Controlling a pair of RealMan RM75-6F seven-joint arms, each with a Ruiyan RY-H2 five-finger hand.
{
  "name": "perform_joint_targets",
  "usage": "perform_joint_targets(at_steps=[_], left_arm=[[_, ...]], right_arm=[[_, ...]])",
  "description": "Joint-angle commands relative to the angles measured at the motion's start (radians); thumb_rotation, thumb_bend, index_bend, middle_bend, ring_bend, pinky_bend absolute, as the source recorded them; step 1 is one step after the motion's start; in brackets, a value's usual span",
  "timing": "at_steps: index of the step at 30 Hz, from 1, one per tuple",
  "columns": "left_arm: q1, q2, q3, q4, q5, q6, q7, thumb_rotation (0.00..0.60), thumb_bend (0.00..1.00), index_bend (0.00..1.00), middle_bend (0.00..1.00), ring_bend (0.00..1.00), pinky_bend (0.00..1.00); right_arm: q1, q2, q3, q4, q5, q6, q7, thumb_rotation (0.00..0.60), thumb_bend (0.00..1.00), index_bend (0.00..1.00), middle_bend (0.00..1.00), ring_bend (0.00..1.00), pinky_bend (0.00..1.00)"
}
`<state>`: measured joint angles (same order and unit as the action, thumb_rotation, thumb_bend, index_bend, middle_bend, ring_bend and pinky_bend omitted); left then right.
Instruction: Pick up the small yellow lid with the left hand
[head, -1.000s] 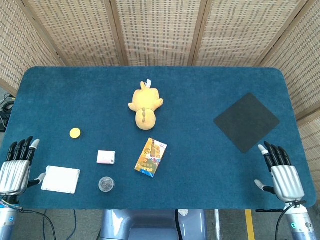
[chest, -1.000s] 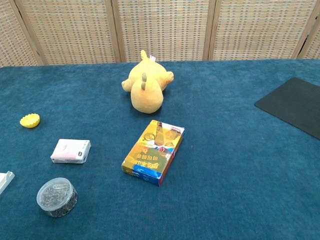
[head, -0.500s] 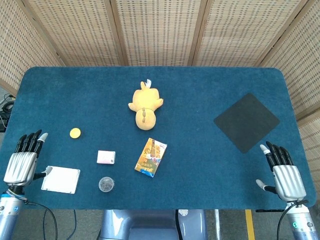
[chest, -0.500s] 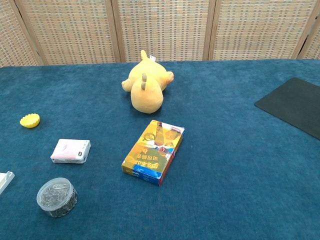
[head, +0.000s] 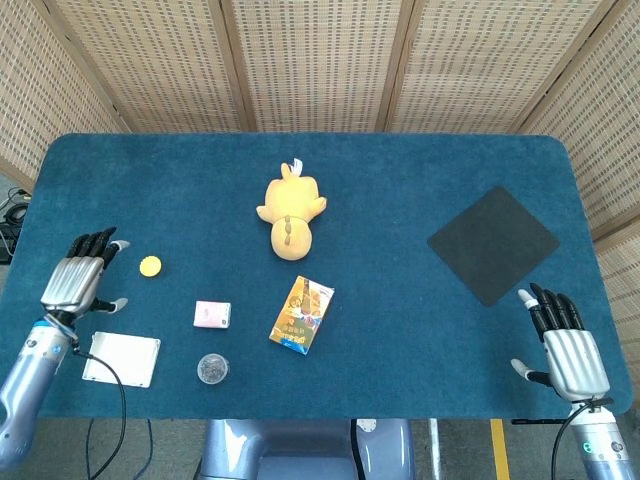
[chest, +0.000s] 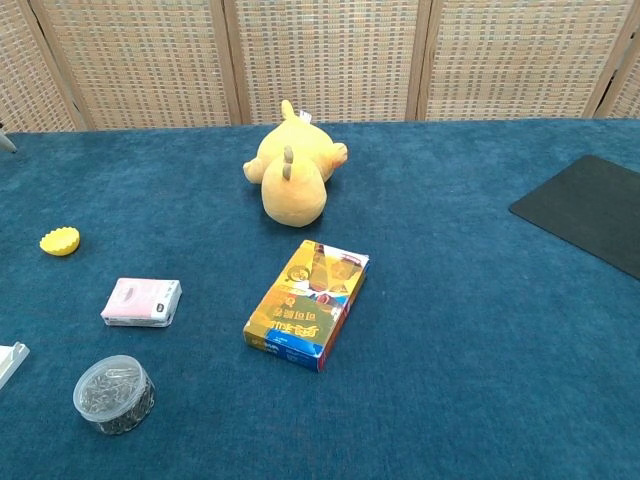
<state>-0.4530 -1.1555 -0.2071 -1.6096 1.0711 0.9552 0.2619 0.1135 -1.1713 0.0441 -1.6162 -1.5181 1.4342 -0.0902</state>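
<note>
The small yellow lid (head: 150, 266) lies flat on the blue table at the left; the chest view shows the lid (chest: 59, 241) near its left edge. My left hand (head: 82, 276) hovers open just left of the lid, fingers spread and pointing away from me, not touching it. My right hand (head: 566, 344) hovers open at the table's near right corner, holding nothing. Neither hand shows clearly in the chest view.
A yellow plush toy (head: 289, 213) lies at centre back. A snack box (head: 302, 315), a small pink packet (head: 212, 315), a clear round tub (head: 212, 368) and a white card (head: 121, 359) sit near the front left. A dark mat (head: 492, 243) lies at the right.
My left hand has moved from the near left edge forward and right, ending close beside the yellow lid. The right hand has barely moved.
</note>
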Motion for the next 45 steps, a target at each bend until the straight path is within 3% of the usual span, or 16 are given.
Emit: perform_joint_targets(at_steps=[1,16,25,45], left_arm=[[-0.104,-0.032,-0.025,0.085,-0.148,-0.109,0.073,0.600,0.20,0.23,0.00,0.00,0.00],[-0.238,-0.182,0.036,0.295,-0.390,-0.219,0.176,0.600,0.21,0.28,0.00,0.00,0.00],[-0.271,-0.247,0.064,0.368,-0.404,-0.215,0.187,0.600,0.23,0.32,0.00,0.00,0.00],[-0.298,-0.288,0.081,0.447,-0.429,-0.231,0.174,0.600,0.25,0.32,0.00,0.00,0.00]], right_arm=[[0.002,-0.001,0.001,0.002,0.003,-0.003,0.000,0.600,0.00,0.06,0.00,0.00,0.04],[0.011,-0.012,0.005,0.016,0.027,-0.030,-0.006,0.600,0.00,0.06,0.00,0.00,0.04],[0.012,-0.017,0.004,0.020,0.028,-0.030,-0.008,0.600,0.00,0.06,0.00,0.00,0.04],[0.013,-0.021,-0.001,0.023,0.026,-0.034,-0.011,0.600,0.00,0.06,0.00,0.00,0.04]])
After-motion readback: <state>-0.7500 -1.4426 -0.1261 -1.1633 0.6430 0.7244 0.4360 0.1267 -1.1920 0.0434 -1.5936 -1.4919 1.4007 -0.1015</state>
